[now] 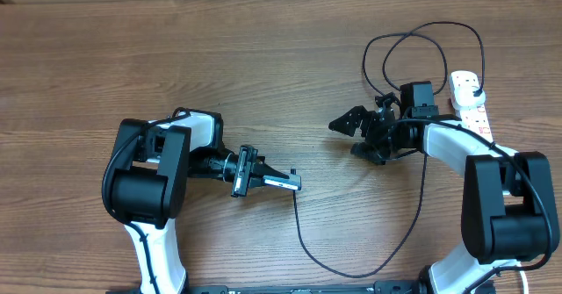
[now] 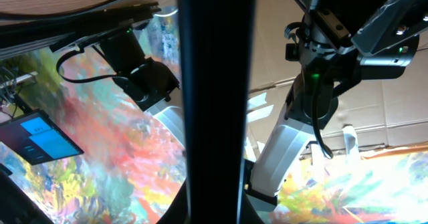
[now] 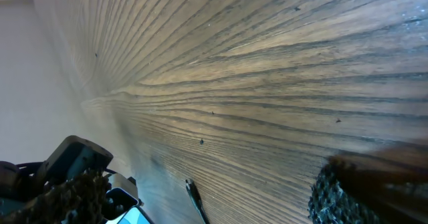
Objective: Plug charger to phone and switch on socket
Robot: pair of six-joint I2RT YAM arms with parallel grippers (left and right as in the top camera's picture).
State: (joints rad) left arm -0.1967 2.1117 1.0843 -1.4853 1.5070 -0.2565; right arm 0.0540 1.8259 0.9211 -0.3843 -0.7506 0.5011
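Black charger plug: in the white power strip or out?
In, it appears: overhead shows the black charger plug seated on the white power strip. Switch on or off: cannot tell.

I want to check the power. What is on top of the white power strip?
The charger's black plug sits on the socket near its far end, with red marks beside it. The right arm covers the strip's near end, so anything there is hidden.

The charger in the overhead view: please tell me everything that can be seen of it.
The charger is a long, thin black cable lying slack on the wooden table. One end lies free on the table below the phone in the left pincer; it is not plugged in. It curves wide, loops loosely, and ends in a black plug on the socket.
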